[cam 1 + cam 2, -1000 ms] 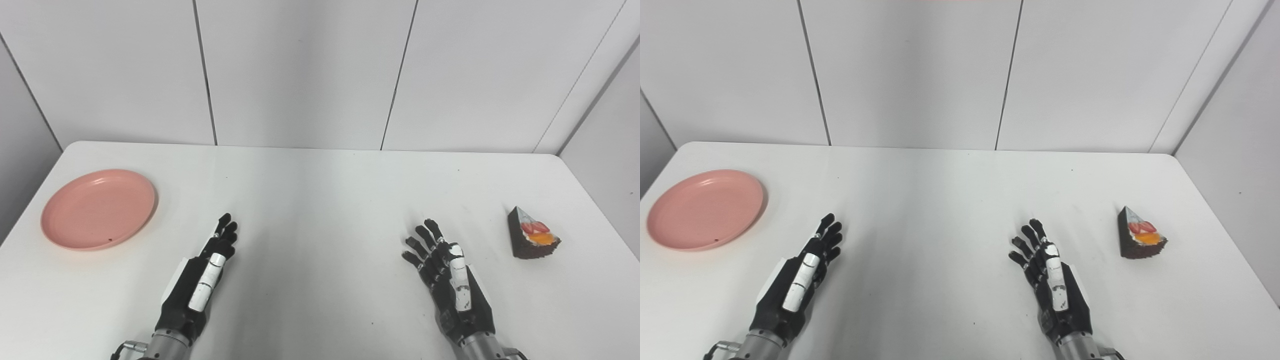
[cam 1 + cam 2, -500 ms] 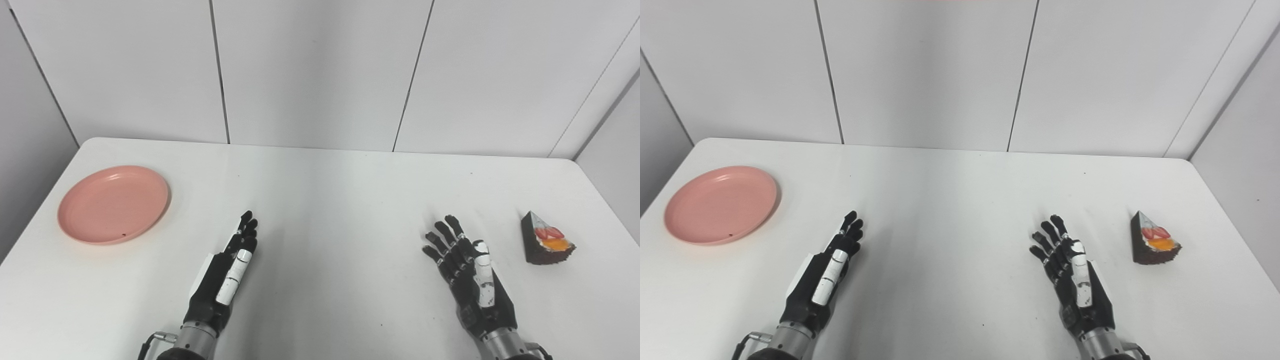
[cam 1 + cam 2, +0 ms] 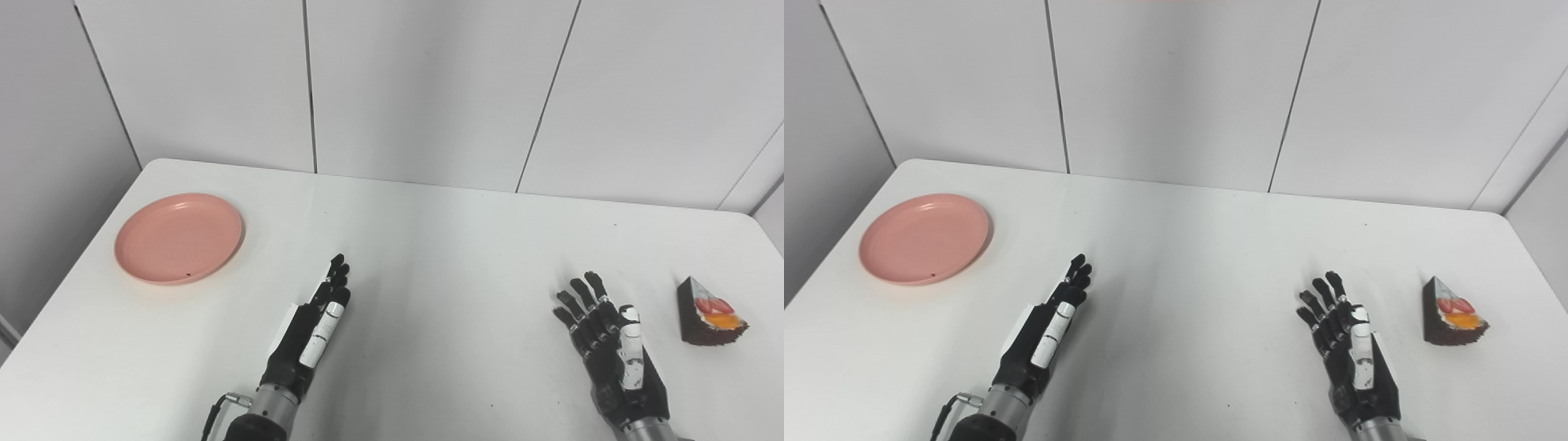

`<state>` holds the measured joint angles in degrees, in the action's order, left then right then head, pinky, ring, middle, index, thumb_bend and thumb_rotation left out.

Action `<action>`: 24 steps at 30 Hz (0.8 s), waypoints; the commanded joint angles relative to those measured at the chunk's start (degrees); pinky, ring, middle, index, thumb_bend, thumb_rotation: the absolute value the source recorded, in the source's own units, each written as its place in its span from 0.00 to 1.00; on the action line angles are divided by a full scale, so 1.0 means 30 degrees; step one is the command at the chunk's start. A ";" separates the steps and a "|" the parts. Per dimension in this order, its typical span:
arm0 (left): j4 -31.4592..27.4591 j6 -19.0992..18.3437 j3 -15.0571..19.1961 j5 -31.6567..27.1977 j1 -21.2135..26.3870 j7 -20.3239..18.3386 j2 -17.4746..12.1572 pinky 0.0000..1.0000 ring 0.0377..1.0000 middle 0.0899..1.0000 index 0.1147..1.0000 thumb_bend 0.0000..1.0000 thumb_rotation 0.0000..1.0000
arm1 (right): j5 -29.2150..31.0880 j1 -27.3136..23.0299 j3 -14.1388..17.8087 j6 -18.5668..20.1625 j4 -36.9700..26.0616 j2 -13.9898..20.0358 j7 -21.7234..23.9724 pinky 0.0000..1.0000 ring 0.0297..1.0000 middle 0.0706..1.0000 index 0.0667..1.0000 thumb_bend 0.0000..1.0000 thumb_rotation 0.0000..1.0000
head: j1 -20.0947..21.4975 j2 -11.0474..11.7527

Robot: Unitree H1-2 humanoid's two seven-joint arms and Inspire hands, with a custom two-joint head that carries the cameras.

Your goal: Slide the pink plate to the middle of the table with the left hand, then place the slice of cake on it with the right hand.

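Left hand [image 3: 309,334] flat-ish over the table [image 3: 429,245], fingers [image 3: 334,275] straight and close together, pointing away from the robot and a bit right; holding nothing, edge-on to the camera with the white thumb piece on top. It sits nearer the robot than the pink plate, and to the plate's right, well apart from it with no contact.

Right hand [image 3: 612,343] also empty, palm turned inward, fingers [image 3: 582,300] spread apart and slightly curled, pointing away from the robot. It is to the right of the left hand, well apart, at roughly the same depth on the table.

Pink plate [image 3: 179,238] lies flat on the table in the far-left area, close to the table's left edge, not in the middle. Nothing on it except a tiny dark speck near its near rim.

Slice of cake [image 3: 707,312] stands on the table just right of the right hand, near but not touching, close to the table's right edge. Dark chocolate sides, white top with red and orange fruit pieces, pointed end facing away from the robot.

Cake and plate are at opposite sides of the table, both hands between them. Grey panel walls [image 3: 429,92] behind the table.
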<state>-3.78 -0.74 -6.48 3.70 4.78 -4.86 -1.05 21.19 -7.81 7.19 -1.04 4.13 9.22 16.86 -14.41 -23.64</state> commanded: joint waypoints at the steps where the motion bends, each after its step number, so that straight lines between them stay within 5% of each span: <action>1: 0.0222 0.0301 -0.0206 0.0213 0.0267 -0.0051 0.0018 1.00 1.00 1.00 1.00 0.66 0.98 | -0.0275 0.0197 0.0010 -0.0726 0.0345 -0.0008 -0.0052 0.93 0.92 0.96 0.99 0.81 1.00 | 0.0113 0.0167; 9: 0.0829 0.1234 0.0062 -0.0077 0.0195 -0.0023 -0.0107 1.00 1.00 1.00 1.00 0.65 0.97 | -0.0390 0.0269 -0.0129 -0.1006 0.0494 -0.0328 0.0069 0.94 0.94 0.97 1.00 0.79 1.00 | 0.0273 0.0810; 15: 0.1510 0.5309 0.1016 -0.1372 0.0178 0.0456 0.0324 0.97 0.98 0.99 1.00 0.67 0.92 | -0.0478 0.0415 -0.0285 -0.0938 0.0545 -0.0693 0.0008 0.96 0.95 0.98 1.00 0.78 1.00 | 0.0543 0.1338; 24: 0.0515 0.6270 0.1790 -0.1377 0.1777 0.0843 0.0153 0.93 0.95 0.96 1.00 0.75 0.91 | -0.0676 0.0380 -0.0324 -0.0682 0.0560 -0.1090 -0.0349 0.96 0.95 1.00 1.00 0.78 1.00 | 0.0696 0.2044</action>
<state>0.06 15.10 -1.55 -1.25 7.03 -3.06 -0.73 18.83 -8.05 6.83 -2.02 4.63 7.48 15.95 -12.39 -17.49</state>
